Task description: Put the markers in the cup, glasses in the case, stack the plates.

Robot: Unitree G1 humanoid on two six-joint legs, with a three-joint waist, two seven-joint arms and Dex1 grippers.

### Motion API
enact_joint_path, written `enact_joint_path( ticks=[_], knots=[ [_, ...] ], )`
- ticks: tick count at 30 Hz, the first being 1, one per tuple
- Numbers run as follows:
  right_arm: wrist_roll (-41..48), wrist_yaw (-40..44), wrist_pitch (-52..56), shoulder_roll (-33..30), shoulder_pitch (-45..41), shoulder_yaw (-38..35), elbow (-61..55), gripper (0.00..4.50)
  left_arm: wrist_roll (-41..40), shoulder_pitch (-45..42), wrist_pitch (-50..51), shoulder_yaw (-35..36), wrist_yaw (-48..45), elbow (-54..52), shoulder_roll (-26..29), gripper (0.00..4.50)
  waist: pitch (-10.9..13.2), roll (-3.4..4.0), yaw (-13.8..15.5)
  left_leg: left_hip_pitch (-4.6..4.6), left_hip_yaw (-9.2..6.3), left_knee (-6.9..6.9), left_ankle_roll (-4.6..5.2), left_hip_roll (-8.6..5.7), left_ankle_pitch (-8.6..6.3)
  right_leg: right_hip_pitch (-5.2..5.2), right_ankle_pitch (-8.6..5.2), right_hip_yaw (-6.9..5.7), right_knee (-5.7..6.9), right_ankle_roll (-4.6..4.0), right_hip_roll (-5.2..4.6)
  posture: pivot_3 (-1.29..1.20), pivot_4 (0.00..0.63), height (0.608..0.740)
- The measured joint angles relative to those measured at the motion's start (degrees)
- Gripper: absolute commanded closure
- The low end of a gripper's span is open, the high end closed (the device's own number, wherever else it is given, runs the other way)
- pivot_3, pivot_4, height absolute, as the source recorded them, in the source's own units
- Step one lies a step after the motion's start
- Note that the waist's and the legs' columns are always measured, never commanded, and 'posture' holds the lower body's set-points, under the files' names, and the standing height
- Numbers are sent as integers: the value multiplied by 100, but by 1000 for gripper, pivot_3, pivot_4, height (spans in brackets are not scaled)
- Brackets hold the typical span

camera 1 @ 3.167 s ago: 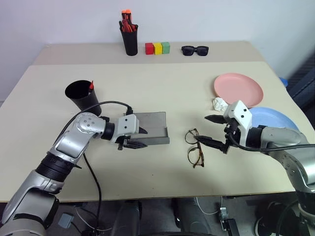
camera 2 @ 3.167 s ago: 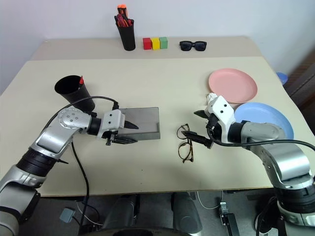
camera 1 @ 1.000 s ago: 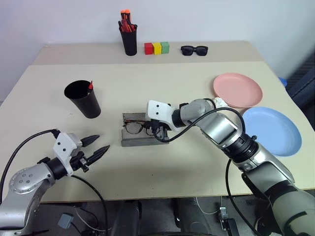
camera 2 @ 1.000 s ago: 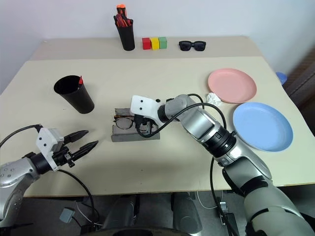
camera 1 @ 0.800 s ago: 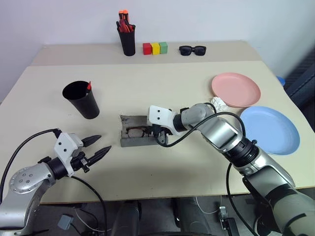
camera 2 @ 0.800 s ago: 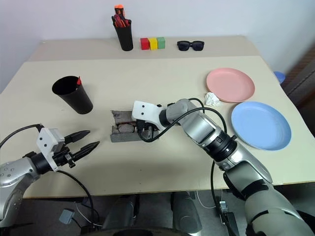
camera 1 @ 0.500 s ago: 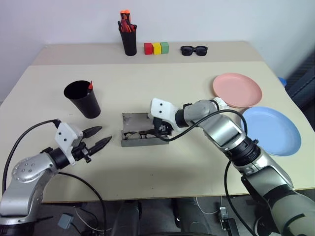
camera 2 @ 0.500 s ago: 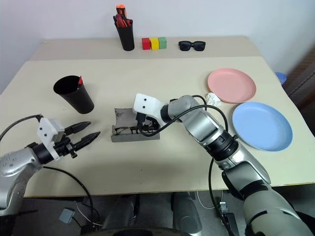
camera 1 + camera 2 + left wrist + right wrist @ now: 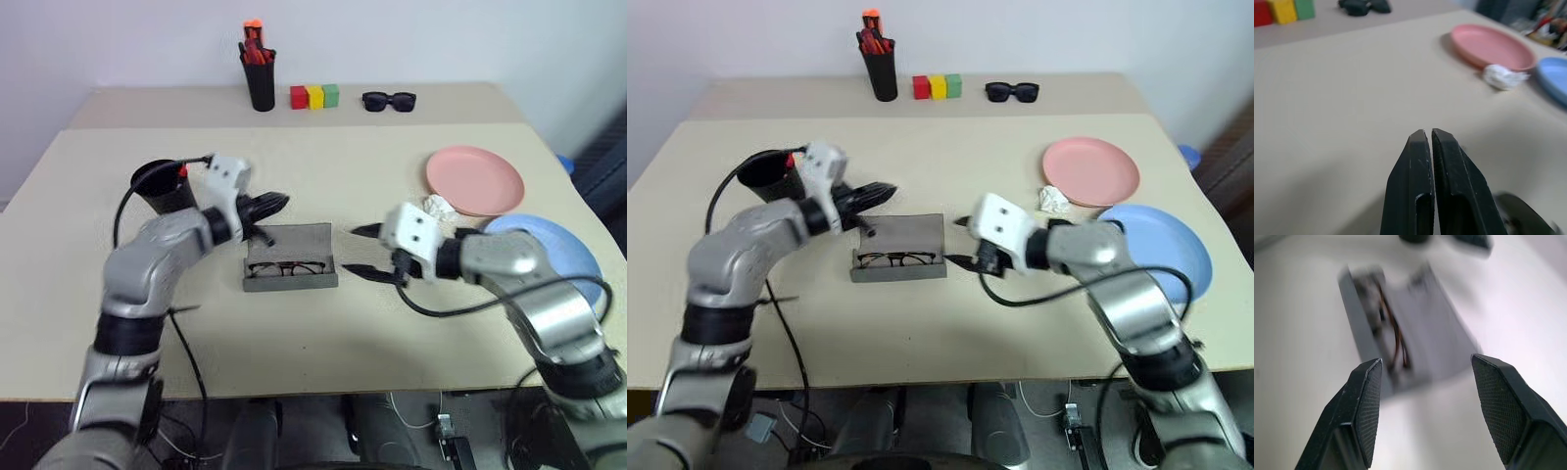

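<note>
The grey case [image 9: 294,245] lies open at mid-table with the tortoiseshell glasses [image 9: 287,267] resting in its front half, also seen in the right wrist view [image 9: 1393,335]. My right gripper [image 9: 364,251] hovers open and empty just right of the case. Over the case's back left corner my left gripper [image 9: 270,204] is shut on nothing, fingers [image 9: 1422,147] pressed together. The black cup [image 9: 157,186] stands behind my left arm, a marker's red end [image 9: 182,171] poking from it. The pink plate [image 9: 473,179] and blue plate [image 9: 554,245] lie side by side at the right.
A crumpled white paper [image 9: 437,206] sits at the pink plate's front left edge. Along the back stand a pen pot [image 9: 259,78] with orange-capped pens, three coloured blocks [image 9: 313,96] and black sunglasses [image 9: 389,99].
My right gripper let go of the glasses in the case, opened and drew back to the right. My left arm swung up from the front left to the case's back corner and shut.
</note>
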Motion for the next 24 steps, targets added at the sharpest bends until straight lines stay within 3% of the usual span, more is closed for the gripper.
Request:
enact_joint_path(
  ticks=[7, 13, 24],
  knots=[
    [105, -372, 190, -41, 387, -317, -392, 1579, 688, -973, 256, -750, -163, 1942, -52, 4370, 1, 1, -48, 5, 1, -6, 0, 1, 0, -5, 0, 2, 4, -1, 3, 0, 150, 740],
    [233, -559, 219, 7, 399, -315, -447, 1579, 1213, -1161, -47, -1494, -1188, 2668, 383, 4370, 1, 1, -2, -4, 2, -7, -1, 1, 0, -6, -2, 2, -2, 0, 0, 0, 150, 740],
    [289, -555, 103, -8, 118, -232, -303, 1579, 948, -181, -184, -1609, -2849, 723, 1381, 4370, 3, 1, -5, -5, 2, -5, -1, 1, 0, -6, -3, 2, 0, -2, -3, 0, 150, 740]
  ],
)
